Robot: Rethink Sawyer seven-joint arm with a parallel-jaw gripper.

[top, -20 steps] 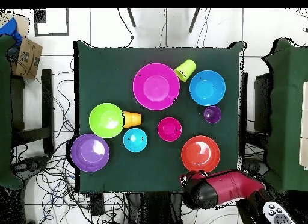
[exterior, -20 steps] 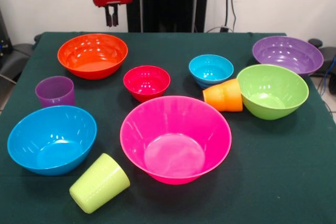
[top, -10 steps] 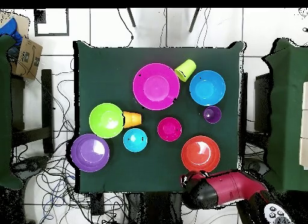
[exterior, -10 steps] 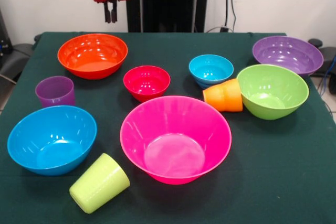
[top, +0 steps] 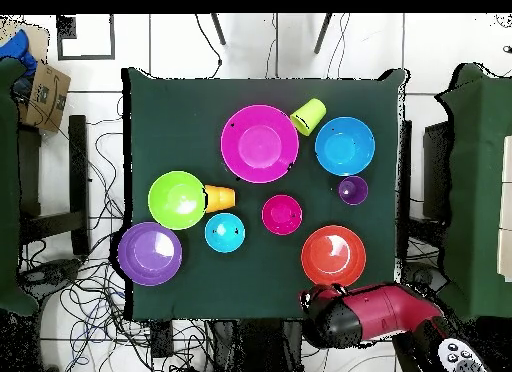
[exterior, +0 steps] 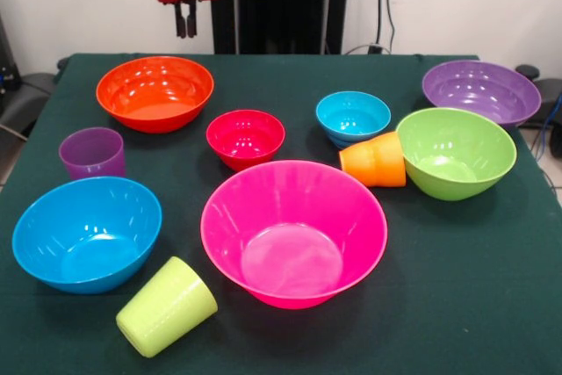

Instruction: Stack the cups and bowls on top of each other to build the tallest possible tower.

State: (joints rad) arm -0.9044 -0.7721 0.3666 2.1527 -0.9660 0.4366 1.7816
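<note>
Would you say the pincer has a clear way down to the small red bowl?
Probably yes: the red bowl sits upright and apart from its neighbours, with nothing above it, and the pincer hangs over the table's back edge.

Bright even indoor light, sharp focus, soft short shadows on the surface (exterior: 457, 287), white glare on glossy bowls (exterior: 294, 233)

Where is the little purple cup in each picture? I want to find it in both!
Front view: the purple cup stands upright at the left, between the orange bowl behind it and the big blue bowl in front.
Overhead view: the purple cup is right of the middle, between the big blue bowl above and the orange bowl below.
Shared landmark: the big blue bowl, right next to the cup in both.
</note>
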